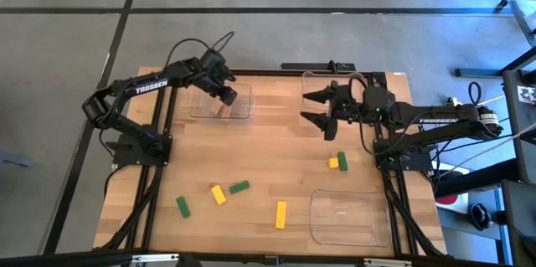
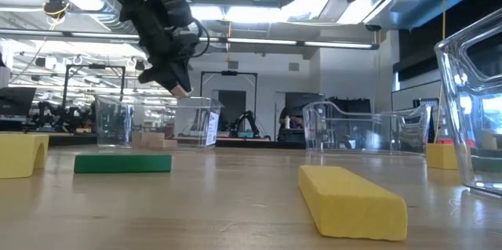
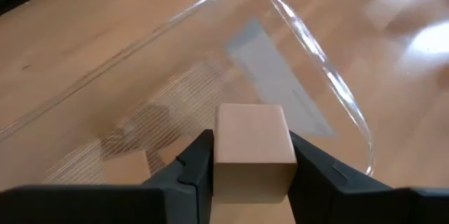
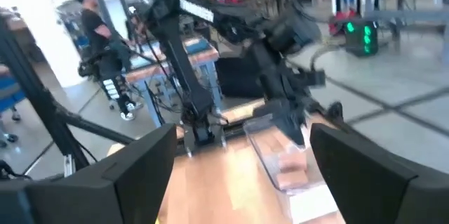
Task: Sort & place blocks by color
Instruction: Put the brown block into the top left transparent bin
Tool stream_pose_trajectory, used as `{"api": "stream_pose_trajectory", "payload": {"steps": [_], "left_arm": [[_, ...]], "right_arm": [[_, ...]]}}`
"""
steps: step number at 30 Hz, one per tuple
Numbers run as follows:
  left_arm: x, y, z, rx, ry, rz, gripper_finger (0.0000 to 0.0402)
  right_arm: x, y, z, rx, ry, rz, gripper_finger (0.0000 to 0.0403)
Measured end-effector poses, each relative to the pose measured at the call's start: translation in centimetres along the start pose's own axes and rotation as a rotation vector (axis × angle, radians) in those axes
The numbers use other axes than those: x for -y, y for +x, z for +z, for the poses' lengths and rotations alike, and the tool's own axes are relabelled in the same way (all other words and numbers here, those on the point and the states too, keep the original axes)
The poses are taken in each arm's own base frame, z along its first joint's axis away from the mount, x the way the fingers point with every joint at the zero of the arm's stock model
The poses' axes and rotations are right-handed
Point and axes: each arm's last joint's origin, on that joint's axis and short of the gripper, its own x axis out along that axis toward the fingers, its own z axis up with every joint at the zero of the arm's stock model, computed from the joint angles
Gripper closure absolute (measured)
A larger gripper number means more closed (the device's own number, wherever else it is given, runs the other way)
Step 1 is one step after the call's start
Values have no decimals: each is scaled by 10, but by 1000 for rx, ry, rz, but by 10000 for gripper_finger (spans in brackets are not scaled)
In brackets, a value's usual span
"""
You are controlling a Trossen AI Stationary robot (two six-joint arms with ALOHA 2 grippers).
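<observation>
Tan block (image 3: pixel 252 152) sits clenched in our left gripper (image 3: pixel 249 164) above the far-left tray (image 1: pixel 221 102); our right gripper (image 1: pixel 320 108) hangs released near the far-right tray (image 1: pixel 314 79).

TROSSEN on left arm (image 1: pixel 151 85), right arm (image 1: pixel 441 121)

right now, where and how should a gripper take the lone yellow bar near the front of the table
Take the yellow bar across its two long side faces, at mid-length, coming straight down from above. It lies flat and alone on the table, its long axis running front to back, so both long faces look free. The open right gripper seems nearer than the left.
</observation>
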Motion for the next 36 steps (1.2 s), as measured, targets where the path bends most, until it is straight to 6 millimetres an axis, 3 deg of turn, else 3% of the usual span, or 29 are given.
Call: {"api": "stream_pose_trajectory", "payload": {"steps": [13,36], "left_arm": [[-3,-1,2,23,-72,38,280],[-7,-1,2,23,-156,62,280]], "right_arm": [[5,0,-6,-44,194,-86,73],[11,0,-7,-62,231,-123,73]]}}
